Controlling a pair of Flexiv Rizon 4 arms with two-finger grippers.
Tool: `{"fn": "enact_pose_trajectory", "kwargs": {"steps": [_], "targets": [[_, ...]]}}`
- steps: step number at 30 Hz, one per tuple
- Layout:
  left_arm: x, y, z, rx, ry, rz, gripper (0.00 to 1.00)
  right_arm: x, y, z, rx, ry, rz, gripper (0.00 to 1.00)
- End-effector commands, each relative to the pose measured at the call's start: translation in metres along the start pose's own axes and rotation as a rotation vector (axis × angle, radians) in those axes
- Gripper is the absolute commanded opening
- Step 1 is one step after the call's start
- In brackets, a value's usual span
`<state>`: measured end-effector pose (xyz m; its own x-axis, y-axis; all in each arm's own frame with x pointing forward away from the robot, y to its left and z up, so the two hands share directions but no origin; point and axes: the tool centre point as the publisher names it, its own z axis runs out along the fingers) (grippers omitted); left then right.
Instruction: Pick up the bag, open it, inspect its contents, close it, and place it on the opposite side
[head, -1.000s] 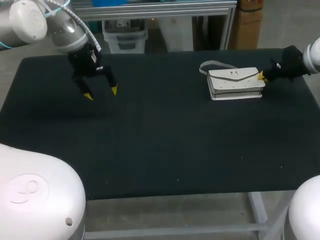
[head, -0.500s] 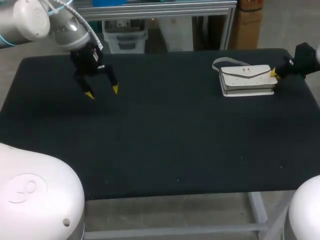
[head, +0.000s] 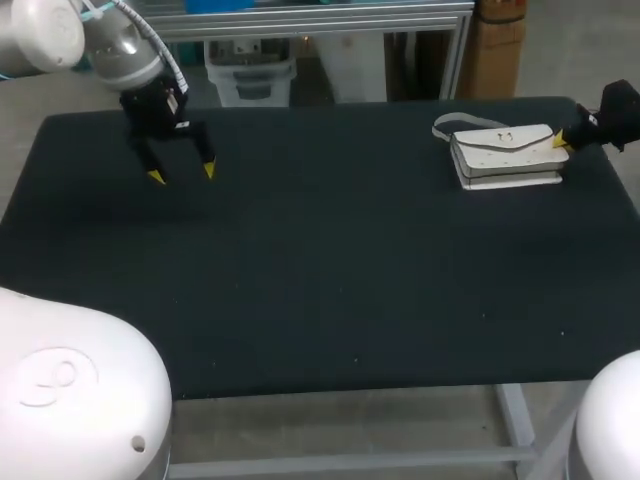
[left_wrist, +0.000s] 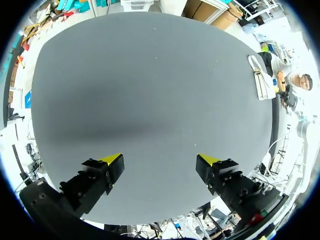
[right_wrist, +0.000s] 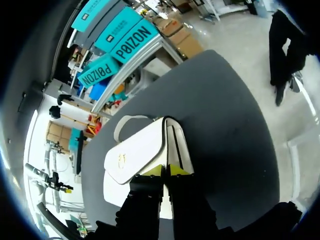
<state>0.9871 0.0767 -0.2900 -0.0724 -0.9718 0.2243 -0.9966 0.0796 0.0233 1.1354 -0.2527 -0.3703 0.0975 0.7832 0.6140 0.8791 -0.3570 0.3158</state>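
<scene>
Right pincer (head: 562, 141): I hold it clamped on the right end of the white rectangular leather-look handbag (head: 503, 156), upper right of the frame. Its long axis runs leftward from my tips. My left pincer (head: 181, 174), fingers apart, hangs upper left, well apart.

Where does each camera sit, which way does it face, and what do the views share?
Head view: above and behind the robot, looking down on the table; both arms enter, left gripper open at the far left, right gripper at the bag.
Left wrist view: on the left wrist, looking along its open fingers across the table; the bag lies far off.
Right wrist view: on the right wrist, looking along its fingers, which pinch the bag's end.
Shared: all three show the white bag on the table.
</scene>
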Motion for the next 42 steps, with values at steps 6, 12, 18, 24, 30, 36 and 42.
{"fn": "enact_pose_trajectory", "kwargs": {"steps": [6, 12, 18, 24, 30, 36, 42], "targets": [[-0.016, 0.001, -0.027, 0.107, -0.062, -0.032, 1.00, -0.028, 0.031, -0.014, -0.033, -0.009, -0.003, 0.00], [-0.032, -0.003, -0.043, 0.143, -0.095, -0.043, 1.00, -0.038, 0.041, -0.012, -0.029, -0.032, -0.019, 0.00], [-0.038, -0.007, -0.053, 0.153, -0.114, -0.049, 1.00, -0.045, 0.050, -0.013, -0.032, -0.042, -0.022, 0.00], [-0.039, -0.010, -0.053, 0.148, -0.114, -0.050, 1.00, -0.049, 0.055, -0.014, -0.030, -0.048, -0.024, 0.00], [-0.037, -0.010, -0.050, 0.137, -0.106, -0.045, 1.00, -0.046, 0.046, -0.013, -0.020, -0.058, -0.012, 0.85], [-0.036, -0.008, -0.049, 0.131, -0.107, -0.039, 1.00, -0.037, 0.037, -0.028, -0.058, -0.109, -0.012, 1.00], [-0.037, -0.004, -0.053, 0.132, -0.112, -0.040, 1.00, -0.021, 0.039, -0.060, -0.118, -0.180, -0.064, 1.00]]}}
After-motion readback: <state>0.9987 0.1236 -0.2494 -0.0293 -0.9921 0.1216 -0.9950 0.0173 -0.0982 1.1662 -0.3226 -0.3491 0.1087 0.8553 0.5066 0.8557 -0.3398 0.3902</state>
